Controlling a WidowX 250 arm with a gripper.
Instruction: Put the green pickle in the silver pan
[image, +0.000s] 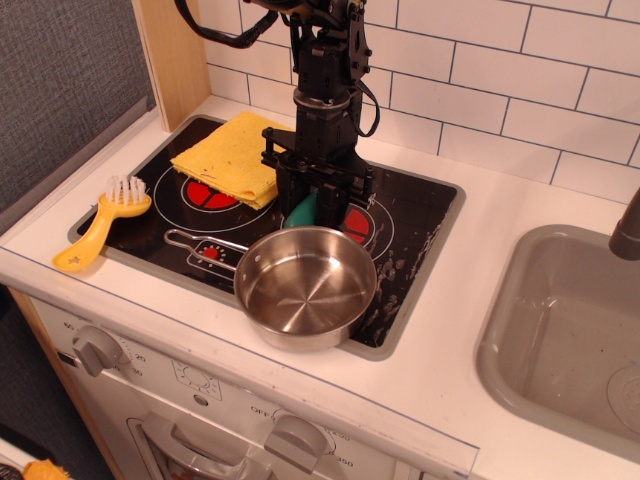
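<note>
The green pickle (301, 210) lies on the black stovetop, on the right red burner just behind the silver pan (305, 292). Only its lower end shows between the gripper's fingers. My gripper (309, 222) is down at the stovetop, pointing straight down, with a black finger on each side of the pickle and closed in against it. The pan is empty, stands at the front edge of the stovetop, and its wire handle (192, 240) points left. The gripper's fingertips are just behind the pan's far rim.
A yellow cloth (230, 155) lies on the left burner, next to the gripper. A yellow dish brush (100, 222) lies at the stovetop's left edge. A grey sink basin (565, 320) is at the right. A tiled wall stands behind.
</note>
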